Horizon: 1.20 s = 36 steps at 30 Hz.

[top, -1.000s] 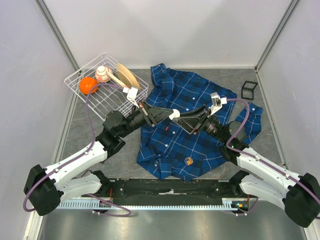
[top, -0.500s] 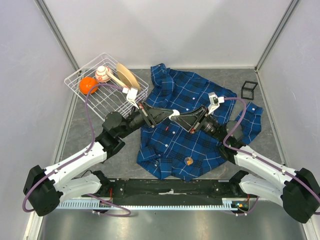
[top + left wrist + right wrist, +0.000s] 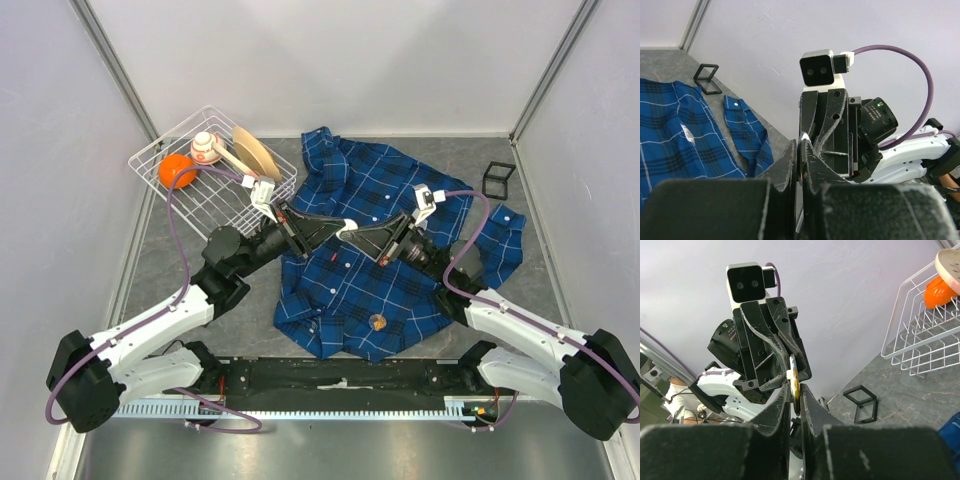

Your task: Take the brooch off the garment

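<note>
- Wire basket (image 3: 215,170) blocks 10 o'clock of the shirt (image 3: 400,290).
- Small black frame (image 3: 498,178) stands at 2 o'clock.
- Sleeve and right arm at 3 o'clock leave little room to pass.

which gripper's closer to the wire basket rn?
Left. The left gripper stretches from right beside the basket corner out over the shirt. The right gripper meets it tip to tip from the opposite side, farther from the basket.
</note>
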Available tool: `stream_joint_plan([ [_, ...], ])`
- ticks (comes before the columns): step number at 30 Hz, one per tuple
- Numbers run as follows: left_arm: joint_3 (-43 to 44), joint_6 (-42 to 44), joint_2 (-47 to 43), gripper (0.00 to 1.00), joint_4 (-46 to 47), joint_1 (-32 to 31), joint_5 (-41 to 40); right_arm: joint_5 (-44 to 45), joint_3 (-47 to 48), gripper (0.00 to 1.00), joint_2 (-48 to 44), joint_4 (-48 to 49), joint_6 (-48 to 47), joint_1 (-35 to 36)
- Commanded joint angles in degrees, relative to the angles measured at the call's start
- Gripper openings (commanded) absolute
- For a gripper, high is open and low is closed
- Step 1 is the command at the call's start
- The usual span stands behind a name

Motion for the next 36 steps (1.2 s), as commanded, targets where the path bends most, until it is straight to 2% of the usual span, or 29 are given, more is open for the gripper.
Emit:
stream_joint_plan([
  [1, 1.0, 5.1, -0.6, 0.02, 1.2, -1.2, 6.6, -0.9, 1.9, 0.10, 1.1, 0.4, 0.7, 0.4],
  [11, 2.0, 8.0, -0.1, 0.02, 0.6, -1.3, 12.1, -1.9, 3.3, 0.08, 2.0, -2.0, 1.9, 0.5],
  [15, 1.9, 8.8, -0.8, 0.02, -0.4, -1.3, 11.9, -1.5, 2.7, 0.04, 1.5, -2.1, 2.3, 0.5],
  [16, 1.7, 8.9, -1.1, 0.02, -0.5, -1.3, 11.2, -0.1, 2.3, 0.00, 1.3, -2.4, 2.4, 0.4],
  [31, -2.6, 5.7, -5.0, 0.02, 1.2, -2.6, -0.7, 10.1, -4.9, 0.01, 0.4, 8.7, 9.3, 0.8],
  [36, -2.8, 5.8, -5.3, 0.02, 1.5, -2.7, -1.4, 11.1, -6.3, 0.01, 1.5, 11.3, 11.8, 0.9],
])
